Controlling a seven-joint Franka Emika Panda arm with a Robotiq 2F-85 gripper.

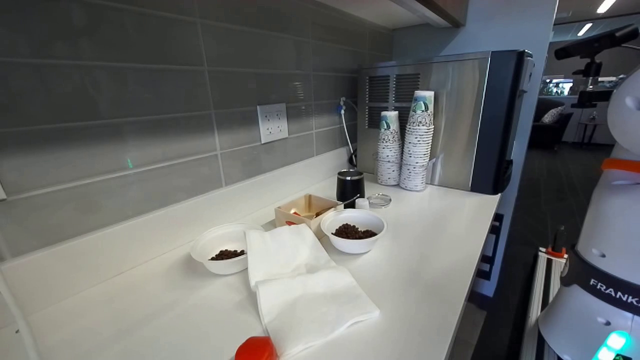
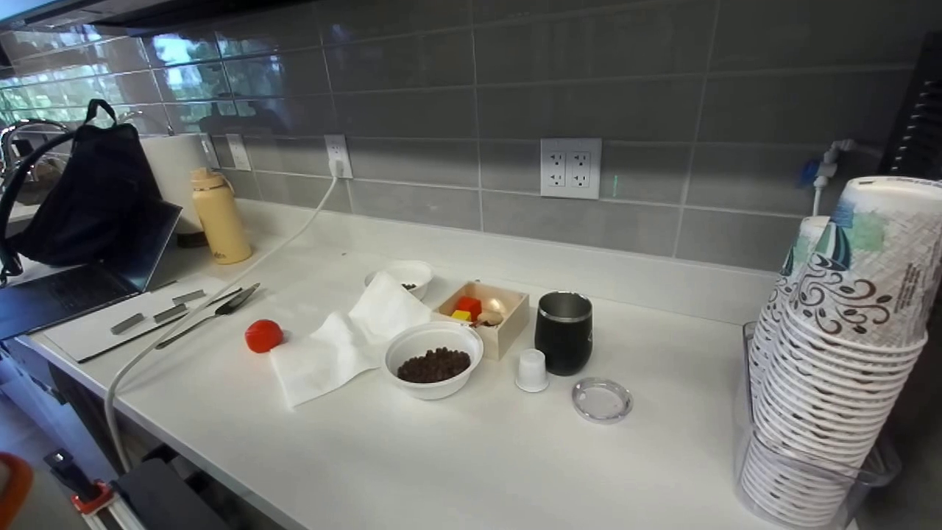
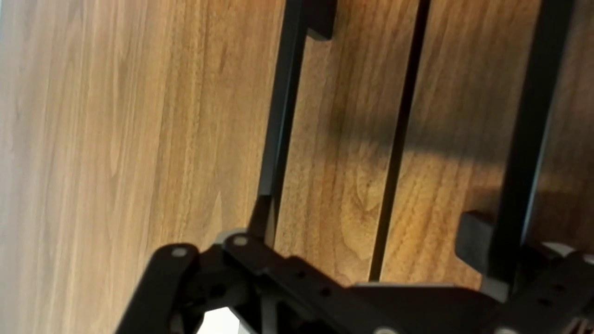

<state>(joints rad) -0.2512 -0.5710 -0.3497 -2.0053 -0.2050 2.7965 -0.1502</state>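
By wooden panels | pincer spread wide near two black handles | arm base upright beside counter

Two white bowls are carried by the white tabletop, with creased white napkins spread beside them. A wooden box is set near both, and by it a black tumbler, a white capsule and a clear lid are grouped. A red object is placed just beside the napkins. At one end, a clear holder of stacked paper cups is stood; at the other, a yellow bottle and an open laptop are placed.
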